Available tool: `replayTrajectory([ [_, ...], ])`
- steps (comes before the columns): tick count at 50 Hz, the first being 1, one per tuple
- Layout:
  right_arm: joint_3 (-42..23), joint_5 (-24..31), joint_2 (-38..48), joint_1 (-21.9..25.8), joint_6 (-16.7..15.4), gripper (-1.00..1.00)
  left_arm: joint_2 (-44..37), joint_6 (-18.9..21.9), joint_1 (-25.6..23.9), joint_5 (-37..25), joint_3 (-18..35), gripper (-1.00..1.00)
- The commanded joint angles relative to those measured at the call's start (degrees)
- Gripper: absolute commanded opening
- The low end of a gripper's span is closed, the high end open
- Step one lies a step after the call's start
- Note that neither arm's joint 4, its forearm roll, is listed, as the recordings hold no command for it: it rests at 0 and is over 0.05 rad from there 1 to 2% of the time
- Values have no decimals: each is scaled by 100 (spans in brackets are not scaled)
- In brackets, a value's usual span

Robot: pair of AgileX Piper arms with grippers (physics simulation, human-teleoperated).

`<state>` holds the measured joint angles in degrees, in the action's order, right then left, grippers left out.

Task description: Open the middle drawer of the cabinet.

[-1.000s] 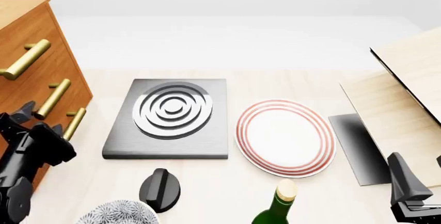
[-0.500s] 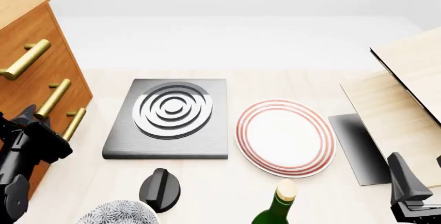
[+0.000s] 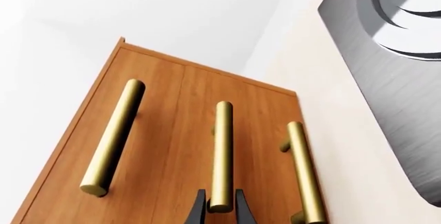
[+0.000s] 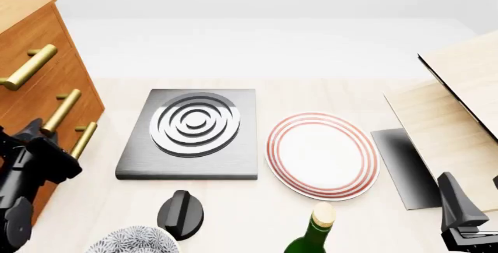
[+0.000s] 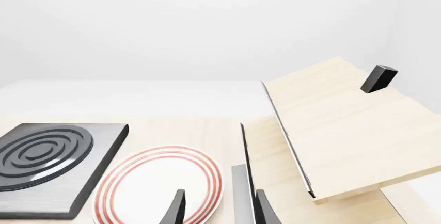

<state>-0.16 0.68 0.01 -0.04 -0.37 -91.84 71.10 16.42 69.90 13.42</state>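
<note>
Compared with a second before, the left gripper (image 4: 31, 133) had slid a bit further left and down in the front view, closing in on the cabinet (image 4: 31, 66); hardly anything changed in the last half second, and nothing else on the table budged.

The cabinet sat at the left edge of the frame, and the middle drawer (image 3: 200, 131) looked fully shut. In the left wrist view the two fingertips straddled the near end of its handle (image 3: 221, 154), jaws only narrowly apart with the bar between them. I couldn't tell if they'd actually clamped yet. My guess is it was lined up that way so a straight pull would drag the drawer out.

The right gripper (image 5: 217, 208) hung idle at lower right, jaws apart and holding nothing, to the right of the plate (image 4: 323, 155).

Count: three drawers, three brass handles, one hob (image 4: 192, 133), one plate, one bottle (image 4: 315, 232), one knob (image 4: 181, 212), one patterned bowl (image 4: 132, 240), two grippers.
</note>
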Motion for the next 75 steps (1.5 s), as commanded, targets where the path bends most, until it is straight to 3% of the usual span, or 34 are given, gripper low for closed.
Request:
replayTrajectory([
  [1,-8,-19,0,-1,7,100,-17,-121,-205,-13,-100,-100],
  [35,-8,-17,0,-2,8,100,95,219,-593,-31,-127,-100],
  [75,-8,-19,0,0,7,100,435,325,-992,-269,-85,-100],
])
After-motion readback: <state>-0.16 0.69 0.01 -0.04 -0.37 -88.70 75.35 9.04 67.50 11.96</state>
